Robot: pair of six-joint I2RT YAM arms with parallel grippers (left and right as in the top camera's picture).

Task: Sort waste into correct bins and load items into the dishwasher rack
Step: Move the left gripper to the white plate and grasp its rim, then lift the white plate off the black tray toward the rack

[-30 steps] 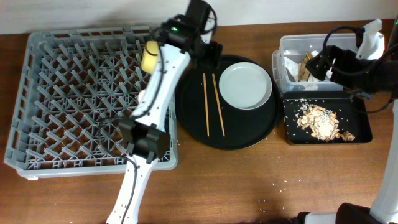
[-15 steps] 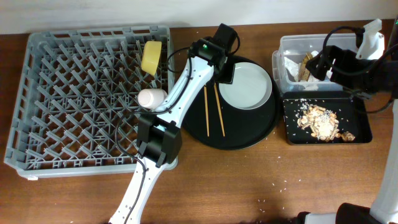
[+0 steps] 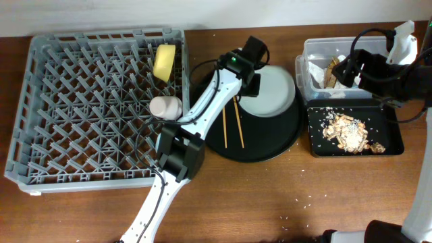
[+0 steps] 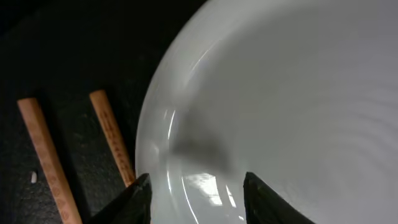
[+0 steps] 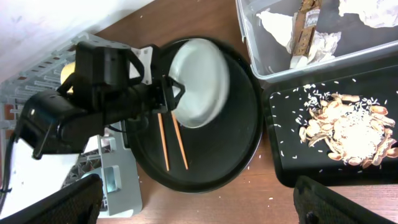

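A: Plate (image 3: 275, 94), pale grey. Overhead: it lies on the upper right part of the round black tray (image 3: 270, 147). Left gripper (image 3: 248, 82) is at its left rim. 2 chopsticks (image 3: 231, 121) lie just beside it on the same tray.

B: Containers?

A: Dishwasher rack (image 3: 81, 121) holds the yellow bowl (image 3: 165, 62) on edge near the back wall and the pink cup (image 3: 165, 106) on its side. Clear tub (image 3: 302, 64) holds napkins (image 3: 316, 67) and a brown wrapper (image 3: 333, 73). Shallow black tray (image 3: 390, 145) holds the food leftovers (image 3: 347, 131). Right gripper (image 3: 343, 69) hovers over the tub.

B: Left wrist view?

A: Jaws at middling width, astride the plate's rim. Of the 2 fingers (image 4: 140, 199), 1 is outside the rim and 1 over the dish. Neither pad looks pressed on it, so I'd judge no grip yet.

B: Right wrist view?

A: Its own fingers are spread wide at the 2 lower corners, nothing between them. It looks down on the tub and both trays.

B: Step?

A: The waste looks sorted, so this is rack loading, and the plate is the piece being picked. The next move calls for a firm pinch on the rim, a lift clear of the chopsticks, then tilting the plate upright between pegs. A thin glazed rim may slip.
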